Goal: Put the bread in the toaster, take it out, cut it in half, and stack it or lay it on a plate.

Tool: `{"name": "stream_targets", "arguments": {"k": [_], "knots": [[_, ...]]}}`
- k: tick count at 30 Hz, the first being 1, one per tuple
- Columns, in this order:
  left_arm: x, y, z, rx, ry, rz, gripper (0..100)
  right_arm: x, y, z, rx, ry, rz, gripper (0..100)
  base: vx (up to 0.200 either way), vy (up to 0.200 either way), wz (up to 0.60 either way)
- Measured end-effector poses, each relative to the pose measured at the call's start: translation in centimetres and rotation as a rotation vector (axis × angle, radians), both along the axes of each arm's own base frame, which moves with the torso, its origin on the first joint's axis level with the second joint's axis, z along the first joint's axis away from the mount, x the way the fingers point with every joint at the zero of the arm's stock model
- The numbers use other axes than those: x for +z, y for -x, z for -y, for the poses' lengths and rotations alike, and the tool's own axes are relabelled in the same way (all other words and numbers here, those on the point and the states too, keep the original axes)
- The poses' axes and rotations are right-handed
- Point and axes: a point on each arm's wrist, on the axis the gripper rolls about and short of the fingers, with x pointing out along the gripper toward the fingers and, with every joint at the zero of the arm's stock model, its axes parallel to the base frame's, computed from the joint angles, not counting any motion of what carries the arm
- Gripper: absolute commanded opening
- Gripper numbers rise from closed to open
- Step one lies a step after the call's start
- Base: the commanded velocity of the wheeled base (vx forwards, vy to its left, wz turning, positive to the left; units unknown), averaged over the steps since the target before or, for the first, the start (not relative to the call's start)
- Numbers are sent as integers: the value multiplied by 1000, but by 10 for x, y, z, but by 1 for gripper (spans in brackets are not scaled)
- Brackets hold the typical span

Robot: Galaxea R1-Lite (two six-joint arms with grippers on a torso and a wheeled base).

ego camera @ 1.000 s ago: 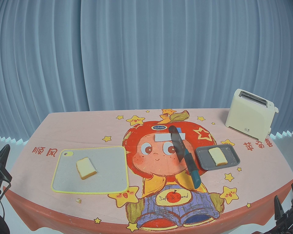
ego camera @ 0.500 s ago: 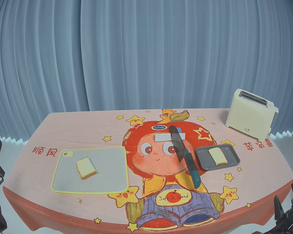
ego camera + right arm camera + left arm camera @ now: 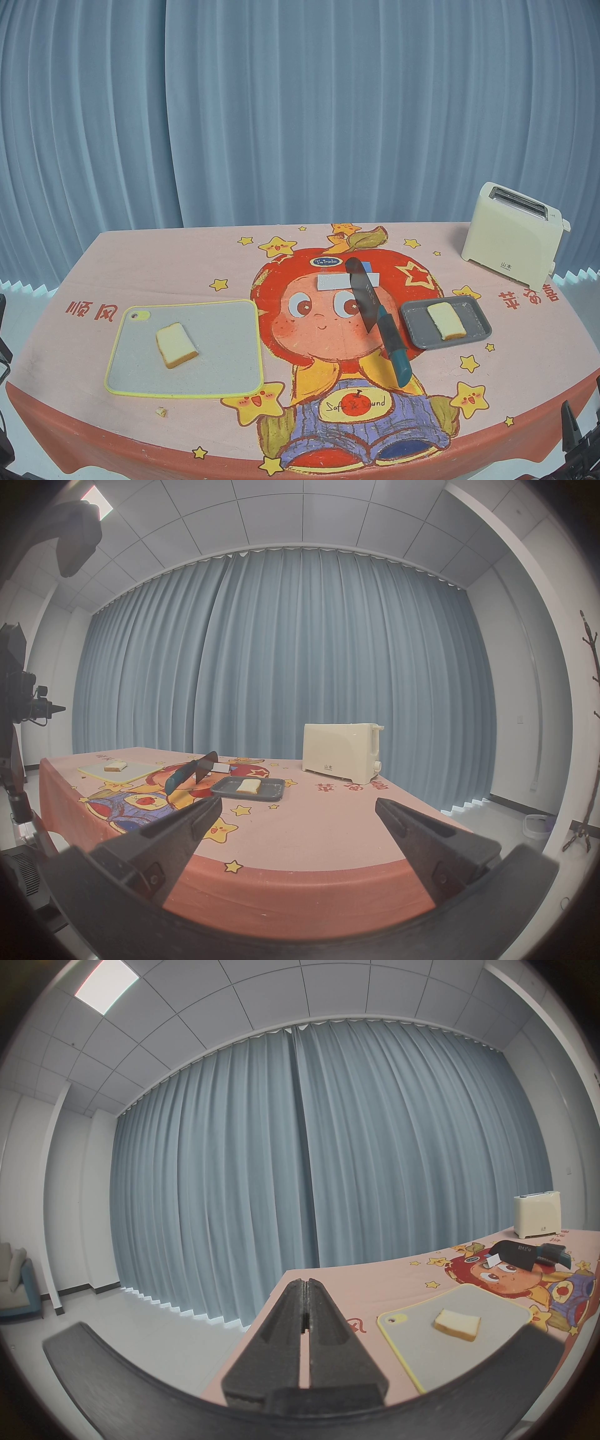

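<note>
Task stage: late, by my reading. The bread already lies as two pieces, so toasting and cutting look done.
Piece one (image 3: 446, 320): flat on the grey plate (image 3: 417, 331), at about 3 o'clock from the tabletop (image 3: 156, 269) middle.
Piece two (image 3: 176, 344): flat on the cutting board (image 3: 225, 356), at about 8 o'clock, well apart from the plate.
Knife (image 3: 378, 319): lying free between board and plate, just beside the plate. Its blade points to 11 o'clock and its teal handle to 5 o'clock. The blade tip lies over a small white card (image 3: 334, 282).
Toaster (image 3: 514, 234): at 2 o'clock near the far edge; nothing stands out of its slots.
Crumb (image 3: 161, 412): on the tabletop at 6 o'clock of the board.
Left gripper (image 3: 305, 1329): fingers pressed together with nothing between them, held off the tabletop's edge at 9 o'clock, near the board.
Right gripper (image 3: 297, 805): jaws spread wide and empty, held off the tabletop's edge at roughly 4 o'clock.
Left to do: probably carry piece two over to the plate and lay it on or beside piece one.
</note>
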Motion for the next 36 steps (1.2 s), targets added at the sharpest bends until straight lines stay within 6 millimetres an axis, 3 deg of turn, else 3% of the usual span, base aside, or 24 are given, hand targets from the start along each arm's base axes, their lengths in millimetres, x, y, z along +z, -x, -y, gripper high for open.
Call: {"name": "stream_targets", "arguments": {"k": [16,25,36], "knots": [[-15,2,5,1,103,-96,0,0,0,0,0,0,0,100,0,0,0],[-8,7,14,-8,50,-69,0,0,0,0,0,0,0,100,0,0,0],[-5,-1,4,-35,8,-38,0,0,0,0,0,0,0,100,0,0,0]]}}
